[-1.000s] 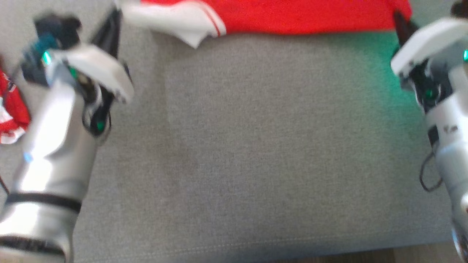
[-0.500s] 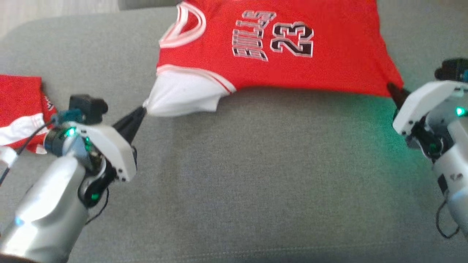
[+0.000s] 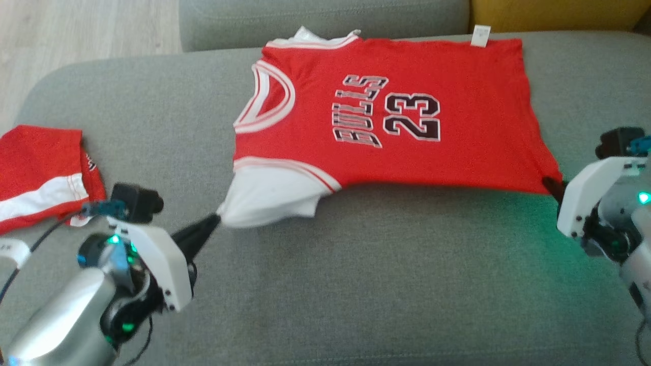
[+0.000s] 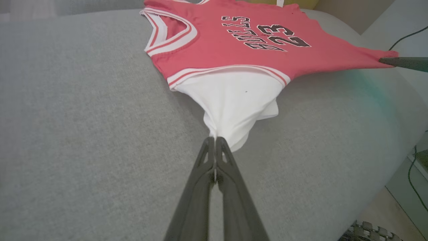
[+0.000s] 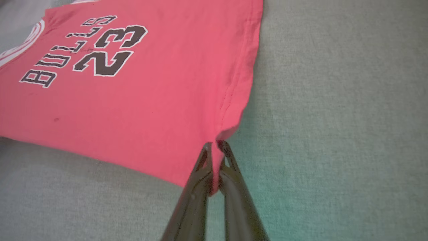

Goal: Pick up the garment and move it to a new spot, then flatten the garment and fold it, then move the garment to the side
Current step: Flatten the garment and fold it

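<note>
Honestly, with the left claw (image 3: 216, 222) pinched shut on just the white sleeve tip (image 3: 241, 212) and the right claw (image 3: 549, 181) nipping a hem corner (image 3: 543, 170), the jersey (image 3: 386, 117) stretched over the sofa (image 3: 356, 284) could slip free if either tugs harder.

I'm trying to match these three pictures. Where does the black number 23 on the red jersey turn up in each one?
Head view: the black number 23 sits right of centre in the upper half, on the red basketball jersey.
Left wrist view: the number lies near the top, right of centre.
Right wrist view: the number is upper left.
Shared landmark: the black BULLS lettering, right beside the number in every view.
</note>
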